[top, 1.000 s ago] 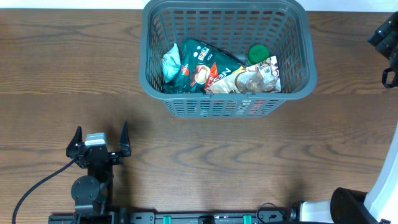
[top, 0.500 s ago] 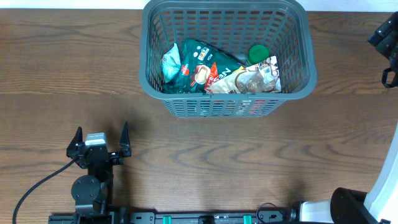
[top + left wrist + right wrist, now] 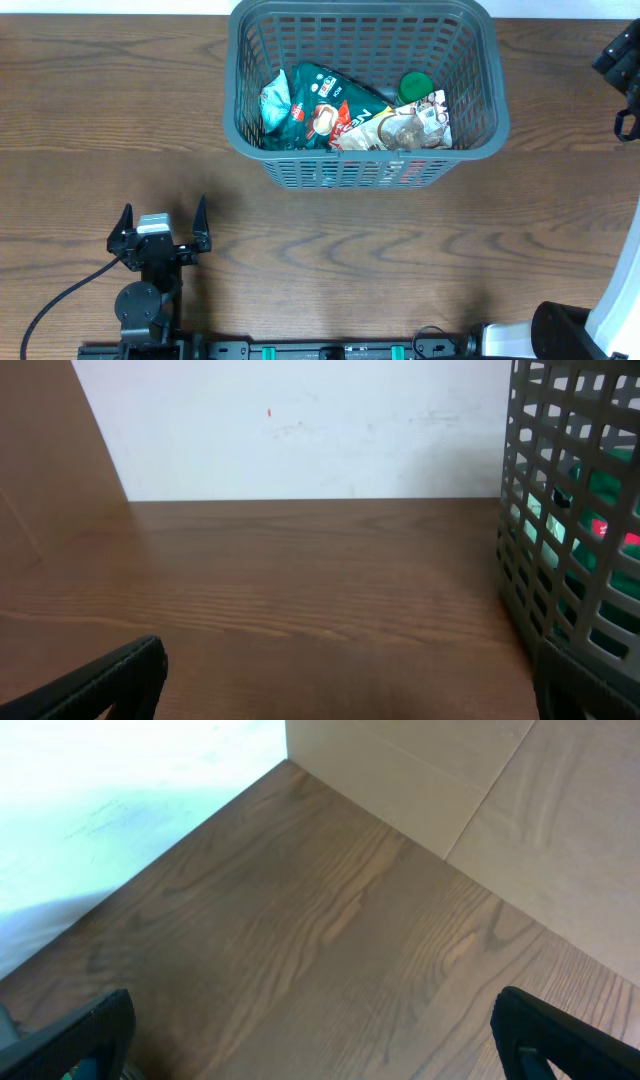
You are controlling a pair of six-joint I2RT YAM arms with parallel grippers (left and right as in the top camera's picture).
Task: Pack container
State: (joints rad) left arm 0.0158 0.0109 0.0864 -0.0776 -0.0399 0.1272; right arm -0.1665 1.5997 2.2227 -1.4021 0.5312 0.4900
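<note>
The dark grey slotted container (image 3: 480, 125) stands at the back middle of the table. Inside lie a light blue packet (image 3: 276, 100), a dark green packet (image 3: 325, 105), a beige packet (image 3: 405, 125) and a green round lid (image 3: 415, 86). My left gripper (image 3: 160, 220) is open and empty near the front left, well apart from the container; the container's lattice side shows in the left wrist view (image 3: 560, 520). My right gripper (image 3: 622, 75) is at the far right edge, open and empty in the right wrist view (image 3: 320, 1040) above bare wood.
The wooden table (image 3: 350, 260) stretches between the grippers. A black cable (image 3: 60, 300) trails from the left gripper. A white wall (image 3: 300, 430) stands behind the table, and a light wood panel (image 3: 480, 790) lies beyond the table's corner.
</note>
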